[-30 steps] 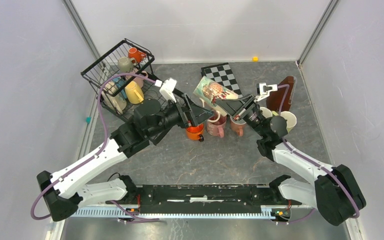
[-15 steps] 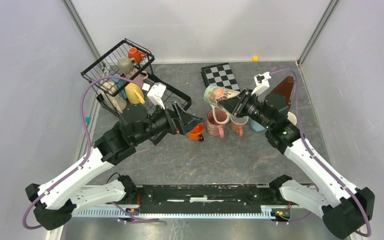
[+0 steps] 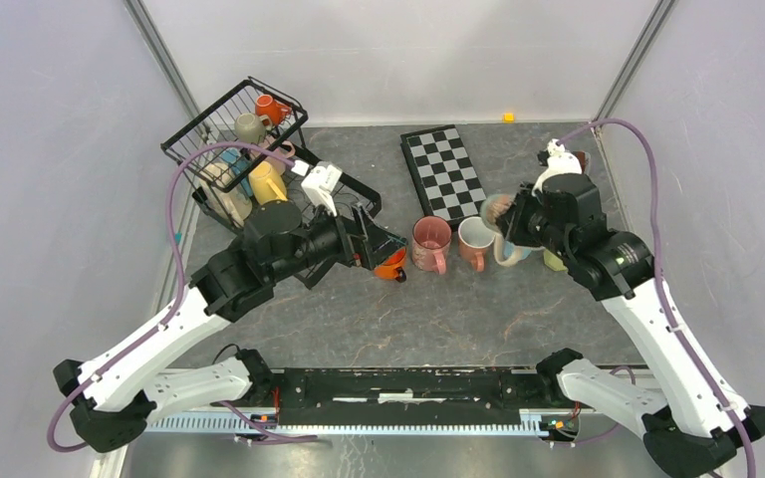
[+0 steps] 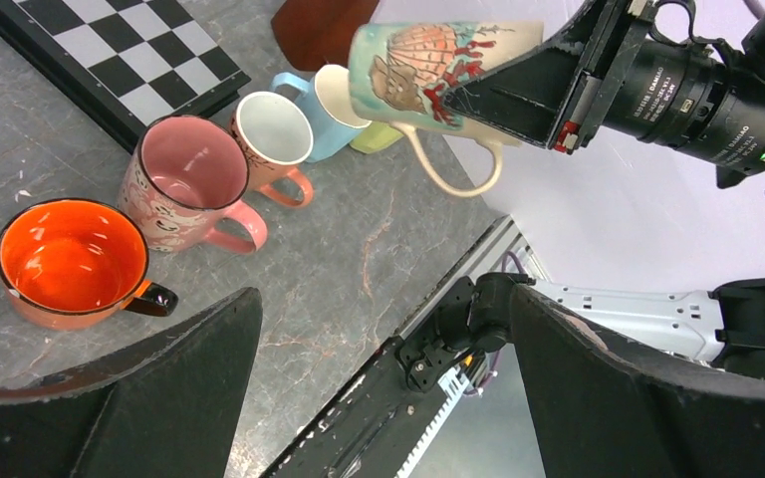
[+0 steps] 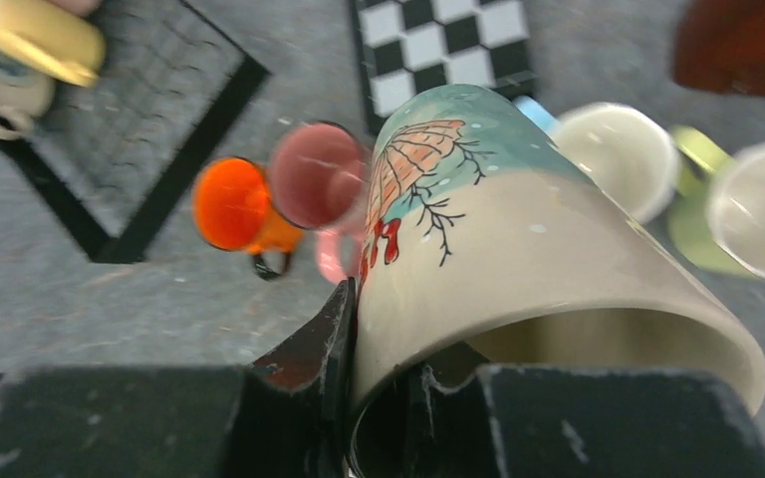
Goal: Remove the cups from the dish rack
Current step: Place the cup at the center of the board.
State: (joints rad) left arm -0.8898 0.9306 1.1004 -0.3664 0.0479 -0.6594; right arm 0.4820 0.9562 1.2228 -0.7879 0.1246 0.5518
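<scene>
The black wire dish rack (image 3: pixel 191 132) stands at the back left and holds orange (image 3: pixel 272 108), beige (image 3: pixel 250 127), yellow (image 3: pixel 267 183) and cream (image 3: pixel 227 196) cups. On the table stand an orange cup (image 3: pixel 388 262), a pink cup (image 3: pixel 430 239) and a peach cup (image 3: pixel 476 239). My right gripper (image 3: pixel 510 221) is shut on the wall of a teal-and-cream painted cup (image 5: pixel 498 249), one finger inside and one outside. It holds the cup tilted in the air above a light blue cup (image 4: pixel 311 119). My left gripper (image 3: pixel 379 244) is open and empty beside the orange cup (image 4: pixel 70 261).
A black-and-white checkerboard (image 3: pixel 445 174) lies at the back middle. A brown object (image 4: pixel 319 30) and a yellow-green cup (image 3: pixel 556 261) sit by the right arm. Cups with white insides (image 5: pixel 623 159) stand among the unloaded ones. The rack's flat tray (image 5: pixel 149 110) lies left of the orange cup.
My right arm has swung right, carrying the painted cup from above the pink cup to above the light blue one. My left gripper has stayed near the orange cup.
</scene>
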